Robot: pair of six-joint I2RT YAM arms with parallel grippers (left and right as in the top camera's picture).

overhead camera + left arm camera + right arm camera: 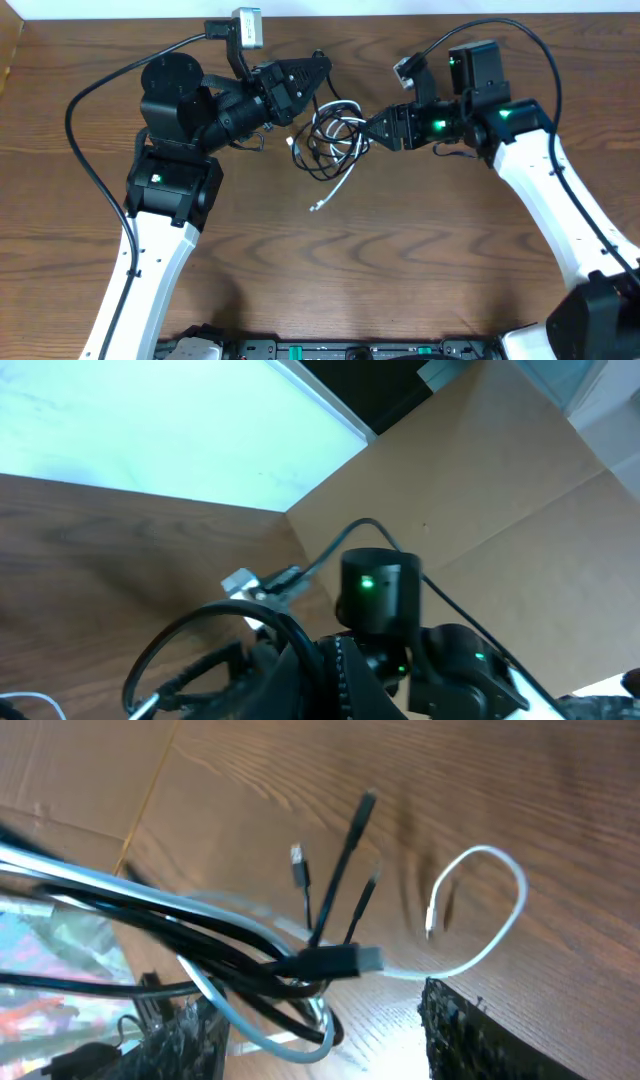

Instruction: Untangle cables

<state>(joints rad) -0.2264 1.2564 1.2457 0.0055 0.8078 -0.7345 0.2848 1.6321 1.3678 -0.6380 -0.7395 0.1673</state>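
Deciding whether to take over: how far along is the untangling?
Done: almost nothing; the tangle of black and white cables is one clump, with several black and white cable ends hanging free above the brown wooden table. In hand: the right tool sits at the clump with fingers apart; the left tool is beside it, grip hidden. Left: separating every cable.

Dark wood table [400, 260] edged by brown cardboard panels [480, 480].
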